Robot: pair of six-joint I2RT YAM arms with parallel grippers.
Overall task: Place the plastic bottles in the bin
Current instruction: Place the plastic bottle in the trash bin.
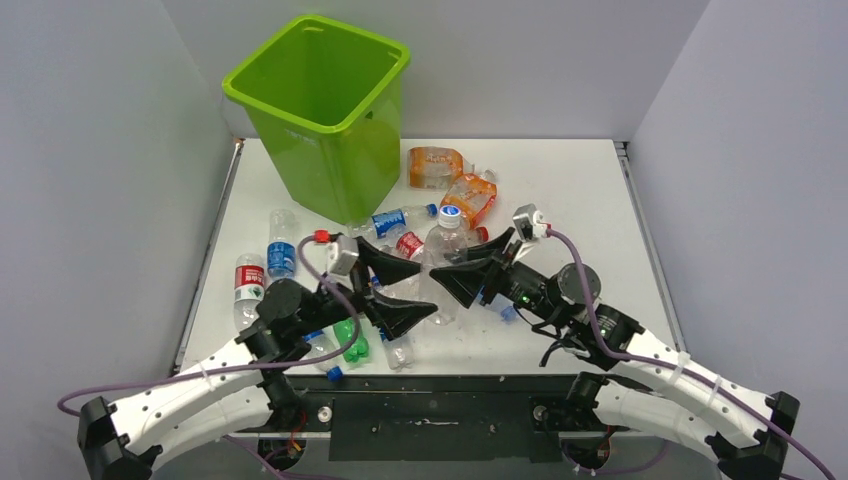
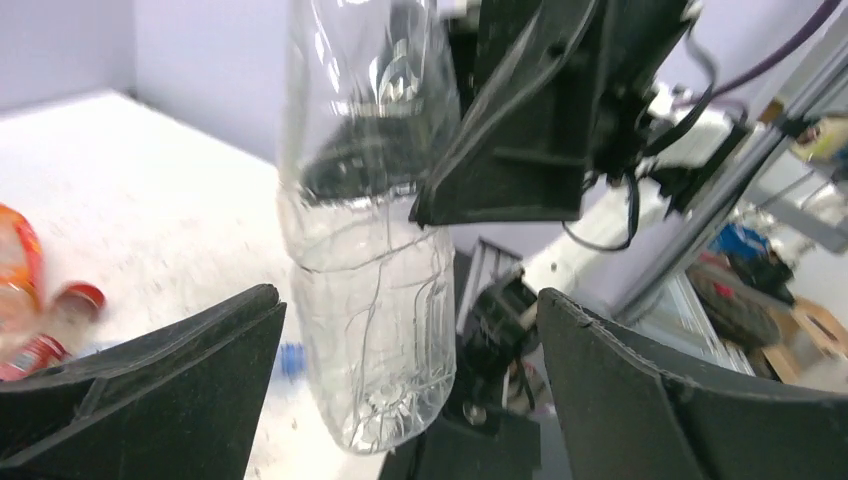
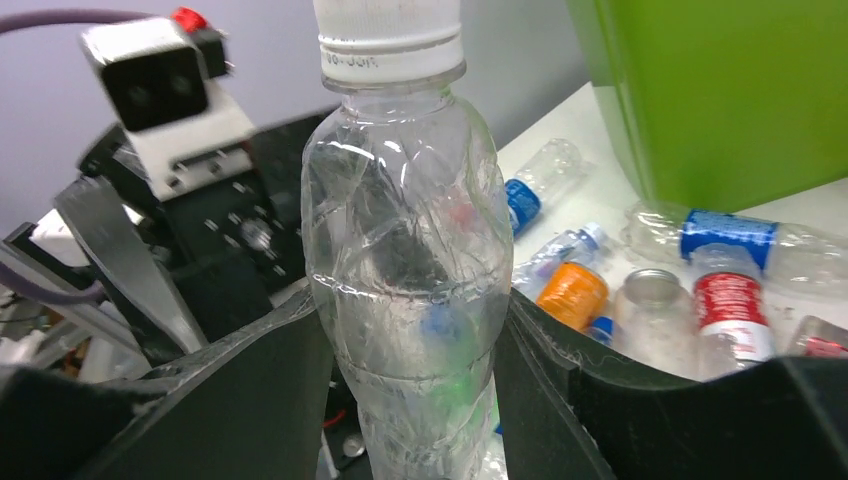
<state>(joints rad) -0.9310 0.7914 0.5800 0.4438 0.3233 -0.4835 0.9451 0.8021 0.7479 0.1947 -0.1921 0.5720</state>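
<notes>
HAND-OFF OVER THE HEAP: A clear bottle (image 1: 445, 240) w/ a white cap hangs between both arms near the middle of the table (image 1: 570, 190), apparently lifted off the pile beneath.

The right gripper (image 3: 410, 310) pinches it round the body, one black finger pressed to each side below the shoulder, cap pointing up, across the fingers. The left gripper (image 2: 405, 300) stands spread wide around the bottle's lower half. There is a gap on either side, so it carries none of the weight.

The grippers meet nose to nose, which reads as a pass between arms w/ the right one doing the holding. It is prob. meant to get a firm mid-body grip before the carry.

The lime-green bin (image 1: 320, 150) stands upright at the far left of the table, well apart from the held bottle, its rim high above everything else. The bottle will need raising over that rim, not just a push across.

Most plastic bottles lie loose on the table:
- Two orange ones (image 1: 450, 180) are just right of the bin.
- Blue- and red-labelled clear ones sit at its foot and along the left edge.
- A green one (image 1: 350, 342) lies by the left arm.

Whether any are inside the bin can't be told from here.

Risk: the thin, creased plastic could buckle or slip in a two-point pinch.
</notes>
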